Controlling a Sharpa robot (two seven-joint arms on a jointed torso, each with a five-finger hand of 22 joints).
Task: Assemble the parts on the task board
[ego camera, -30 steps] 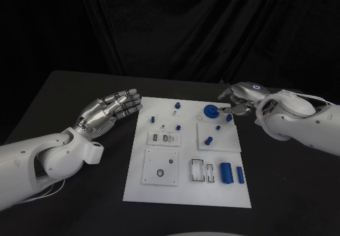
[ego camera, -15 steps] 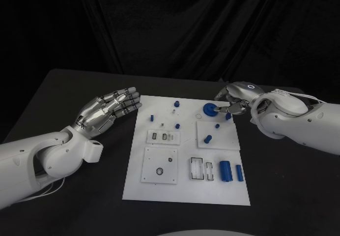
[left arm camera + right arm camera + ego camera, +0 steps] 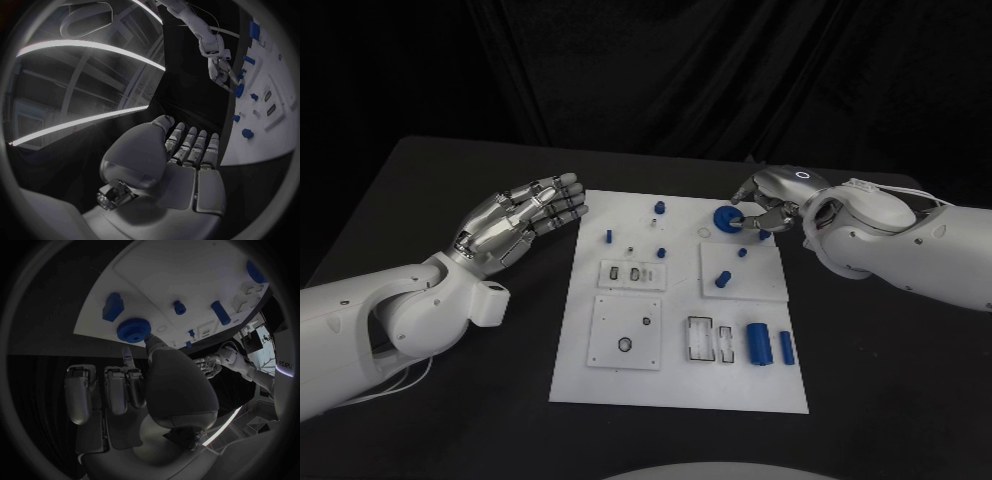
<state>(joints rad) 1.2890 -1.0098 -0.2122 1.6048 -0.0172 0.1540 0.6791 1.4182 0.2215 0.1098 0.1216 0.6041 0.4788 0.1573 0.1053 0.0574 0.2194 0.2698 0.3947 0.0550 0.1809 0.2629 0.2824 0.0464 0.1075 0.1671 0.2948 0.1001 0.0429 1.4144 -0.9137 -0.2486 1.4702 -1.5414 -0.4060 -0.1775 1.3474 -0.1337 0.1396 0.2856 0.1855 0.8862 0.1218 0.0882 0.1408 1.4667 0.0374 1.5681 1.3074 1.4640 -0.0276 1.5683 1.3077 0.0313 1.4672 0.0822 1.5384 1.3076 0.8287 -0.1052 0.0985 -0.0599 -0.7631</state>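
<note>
Blue gear (image 3: 727,220), flat near the task board's (image 3: 678,385) far right corner, is touched by the right hand's (image 3: 769,204) fingers (image 3: 152,343); a firm hold cannot be told. Left hand (image 3: 516,222) is held open, well apart.

Bare black table (image 3: 430,190) flanks the task board (image 3: 678,385); upright blue pegs (image 3: 723,281) crowd its far half

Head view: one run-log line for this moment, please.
right robot hand: at blue gear | left robot hand: open, beside task board
</note>
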